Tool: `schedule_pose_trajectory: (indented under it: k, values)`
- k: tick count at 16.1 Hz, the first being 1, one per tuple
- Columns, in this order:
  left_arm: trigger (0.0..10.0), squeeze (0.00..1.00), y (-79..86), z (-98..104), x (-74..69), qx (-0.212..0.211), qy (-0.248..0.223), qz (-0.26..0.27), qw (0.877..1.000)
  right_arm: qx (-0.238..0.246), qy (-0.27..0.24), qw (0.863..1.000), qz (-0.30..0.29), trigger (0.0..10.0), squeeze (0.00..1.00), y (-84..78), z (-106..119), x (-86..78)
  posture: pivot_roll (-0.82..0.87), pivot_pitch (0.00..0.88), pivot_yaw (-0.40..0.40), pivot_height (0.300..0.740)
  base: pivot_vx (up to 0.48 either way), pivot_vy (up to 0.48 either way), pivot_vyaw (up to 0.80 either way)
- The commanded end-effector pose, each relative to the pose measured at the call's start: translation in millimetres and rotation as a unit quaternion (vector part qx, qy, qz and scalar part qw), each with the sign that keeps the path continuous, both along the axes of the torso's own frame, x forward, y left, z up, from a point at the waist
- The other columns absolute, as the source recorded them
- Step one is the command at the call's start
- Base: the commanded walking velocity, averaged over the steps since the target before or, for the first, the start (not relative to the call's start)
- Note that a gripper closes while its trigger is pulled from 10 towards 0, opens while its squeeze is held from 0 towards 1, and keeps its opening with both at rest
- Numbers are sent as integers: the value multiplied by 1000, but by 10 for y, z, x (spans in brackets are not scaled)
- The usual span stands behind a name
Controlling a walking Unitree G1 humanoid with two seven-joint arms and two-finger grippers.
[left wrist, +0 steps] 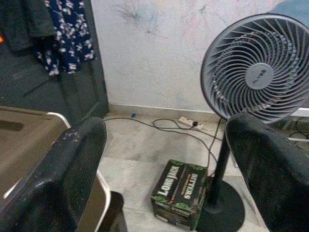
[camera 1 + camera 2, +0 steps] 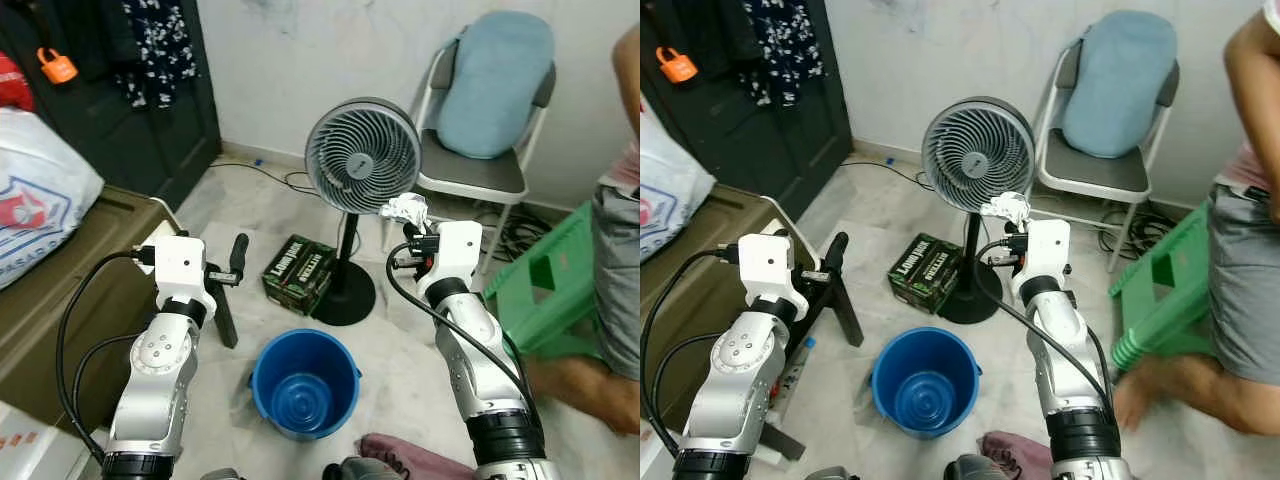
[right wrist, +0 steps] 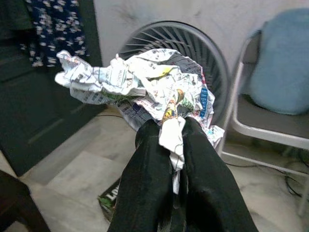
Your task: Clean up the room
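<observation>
Bucket (image 2: 305, 385) in front of fan (image 2: 362, 156) w/ box (image 2: 298, 273) to its left, chair (image 2: 480, 170) behind-right.

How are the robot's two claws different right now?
The right gripper is shut on crumpled newspaper; the left gripper is open and holds nothing. The right is raised beside the fan; the left sits lower, near the brown box. Both have two black fingers.

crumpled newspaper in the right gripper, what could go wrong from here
The right gripper pinches only a thin corner of the crumpled newspaper, so the wad might slip free early. It hangs close to the fan, well away from the blue bucket, so dropping it now would likely miss and land on the floor.
</observation>
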State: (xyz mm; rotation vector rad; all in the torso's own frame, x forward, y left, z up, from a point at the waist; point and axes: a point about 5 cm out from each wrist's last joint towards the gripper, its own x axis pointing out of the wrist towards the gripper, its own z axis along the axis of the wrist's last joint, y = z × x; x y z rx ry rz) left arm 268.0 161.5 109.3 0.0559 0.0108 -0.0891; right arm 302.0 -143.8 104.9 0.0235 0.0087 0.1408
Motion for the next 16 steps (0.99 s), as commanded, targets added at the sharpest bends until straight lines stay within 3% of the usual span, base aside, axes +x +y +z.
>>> schedule_pose_trajectory:
  k: [1,3,4,6,7,9,10,12,13,16]
  values:
    - [10000,0,-22,-14,-11,16,0,-12,1000,1,7,1000,-2,10000,0,3,-38,5,11,0,-41,740,0,0,0]
    - [10000,0,-29,-10,-42,19,1,-23,1000,6,11,1000,-3,10000,0,13,-57,-3,24,0,-38,740,0,0,0]
    - [10000,0,10,-77,-99,34,13,-45,998,3,29,1000,5,10000,0,93,-153,19,30,0,-27,740,0,0,0]
    - [10000,0,27,-109,-180,71,16,-95,993,20,117,993,-22,10000,0,81,-402,42,41,0,-18,740,0,0,0]
    - [10000,0,77,-127,-227,80,24,-117,990,5,136,990,-41,10000,0,18,-460,56,46,0,-20,740,0,0,0]
    - [10000,0,143,-202,-306,130,36,-161,978,-13,152,986,-65,10000,0,-72,-553,30,50,0,-16,740,0,0,0]
    - [10000,0,194,-235,-399,183,38,-190,964,-3,148,985,-87,10000,0,-159,-578,-15,62,0,3,740,0,0,0]
    - [10000,0,326,-176,-536,187,47,-175,965,-3,154,982,-112,10000,0,-245,-606,1,104,0,7,740,0,0,0]
    - [10000,0,382,-158,-626,205,53,-183,960,-5,163,979,-119,10000,0,-230,-632,13,113,0,20,740,0,0,0]
    - [10000,0,538,-38,-789,213,59,-157,963,-24,188,974,-120,10000,0,-225,-675,11,168,76,45,740,0,0,0]
